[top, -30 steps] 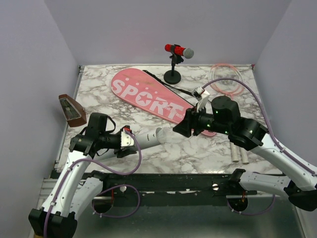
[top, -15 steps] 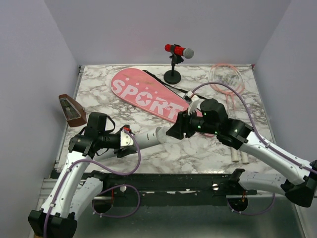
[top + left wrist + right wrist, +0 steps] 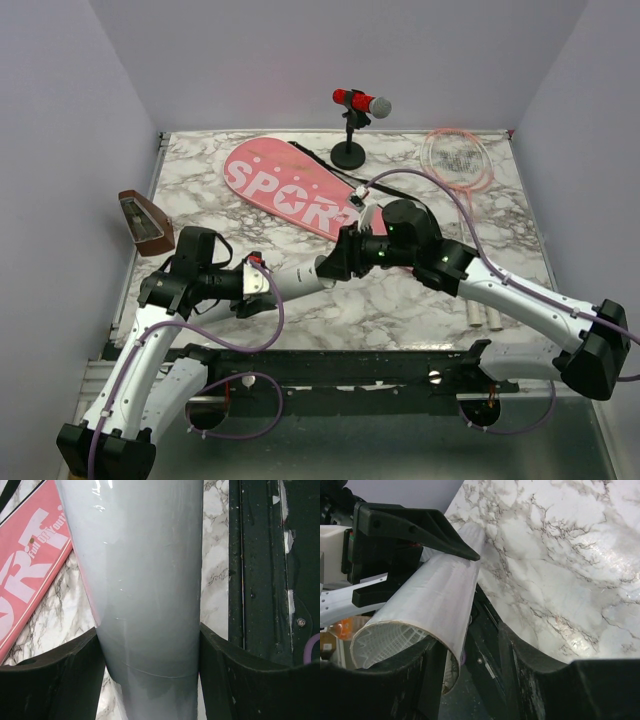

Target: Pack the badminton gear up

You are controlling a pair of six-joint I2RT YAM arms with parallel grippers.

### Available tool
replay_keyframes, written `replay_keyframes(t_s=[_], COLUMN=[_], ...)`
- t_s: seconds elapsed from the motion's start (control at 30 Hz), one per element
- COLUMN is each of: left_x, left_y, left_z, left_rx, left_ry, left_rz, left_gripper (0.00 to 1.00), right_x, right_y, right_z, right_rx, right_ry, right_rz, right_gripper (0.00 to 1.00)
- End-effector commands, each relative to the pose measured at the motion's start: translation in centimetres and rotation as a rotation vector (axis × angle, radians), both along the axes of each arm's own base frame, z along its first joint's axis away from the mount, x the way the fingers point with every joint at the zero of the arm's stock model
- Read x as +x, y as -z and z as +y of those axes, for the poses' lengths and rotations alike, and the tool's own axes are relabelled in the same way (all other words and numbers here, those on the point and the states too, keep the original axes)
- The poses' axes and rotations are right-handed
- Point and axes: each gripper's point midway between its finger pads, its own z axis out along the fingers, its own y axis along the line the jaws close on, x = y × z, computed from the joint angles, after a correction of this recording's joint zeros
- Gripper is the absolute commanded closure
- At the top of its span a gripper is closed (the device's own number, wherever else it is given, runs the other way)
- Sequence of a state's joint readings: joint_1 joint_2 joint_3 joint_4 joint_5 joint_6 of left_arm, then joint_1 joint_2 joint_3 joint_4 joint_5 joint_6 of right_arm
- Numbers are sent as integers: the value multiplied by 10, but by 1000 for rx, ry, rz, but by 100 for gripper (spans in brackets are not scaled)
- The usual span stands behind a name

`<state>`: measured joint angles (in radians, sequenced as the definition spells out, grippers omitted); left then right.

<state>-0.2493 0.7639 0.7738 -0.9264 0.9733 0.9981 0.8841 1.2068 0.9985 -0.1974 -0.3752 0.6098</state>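
My left gripper (image 3: 264, 283) is shut on the long white tube (image 3: 298, 277) and holds it level over the table's front left; in the left wrist view the tube (image 3: 145, 570) fills the gap between both fingers (image 3: 60, 680). My right gripper (image 3: 336, 265) is open at the tube's free end. In the right wrist view the tube's open mouth (image 3: 390, 640) lies over the left finger, with its rim between the jaws. The pink "SPORT" bag (image 3: 285, 188) lies flat behind. Two pink rackets (image 3: 457, 160) lie at the back right, with their white handles (image 3: 482, 315) near the front edge.
A red microphone on a black stand (image 3: 352, 125) stands at the back centre. A brown wedge box (image 3: 146, 222) sits on the table's left edge. A black rail (image 3: 350, 365) runs along the front edge. The bag's black strap (image 3: 330, 168) trails beside the bag.
My right arm has swung left, from beside the bag's near end to the tube's open end. The left arm and the tube have not moved.
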Motion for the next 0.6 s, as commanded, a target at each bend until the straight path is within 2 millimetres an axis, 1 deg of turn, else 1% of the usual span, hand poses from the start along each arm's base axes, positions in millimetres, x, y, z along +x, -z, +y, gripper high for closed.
replay_keyframes(t_s=[0.0,0.1,0.23,0.33,0.4,0.47,0.57], left_x=[-3,-3,-3,-2,-2,-1,0], left_y=[-17,-17,-17,-17,-17,-17,-12], left_z=[-8,-8,-9,-9,-9,-8,-6], left_rx=[-59,-60,-63,-63,-63,-56,-40], left_ry=[45,46,48,47,47,42,32], left_rz=[-35,-33,-29,-25,-25,-29,-28], left_gripper=[48,47,47,48,48,47,47], right_x=[-9,-10,-13,-15,-17,-14,-6], right_y=[10,15,17,16,9,-6,-28], right_z=[12,15,17,17,15,8,-9], right_rx=[13,3,3,7,8,6,-29], right_ry=[-50,-55,-67,-74,-79,-51,13], right_rz=[18,23,23,23,15,-19,-92], right_gripper=[48,48,47,43,39,37,34])
